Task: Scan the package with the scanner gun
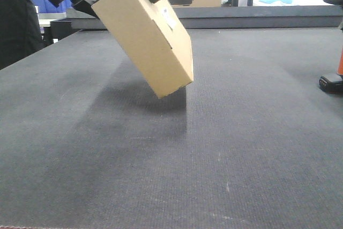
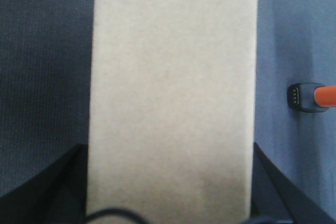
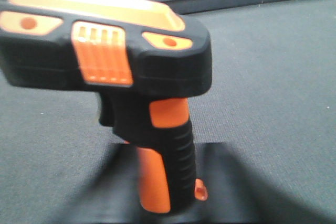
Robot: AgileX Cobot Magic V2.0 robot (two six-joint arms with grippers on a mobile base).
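Left claw (image 1: 120,1) clamps the tilted package (image 1: 155,46); scanner gun (image 1: 331,82) cut off at frame edge, right claw unseen.

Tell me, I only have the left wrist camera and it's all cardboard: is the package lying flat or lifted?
Observer: Lifted at one end. The front view shows the package tilted steeply in the left end effector, with its low corner down near the mat. I cannot tell whether that corner touches.
Operator: Where is the barcode sticker?
Observer: A small white sticker is on the narrow face turned toward the side where the scanner gun stands.
Operator: I see only the scanner's foot. Is it upright?
Observer: Yes. The right wrist view shows it standing on the mat, with the black head on top and the orange grip below.
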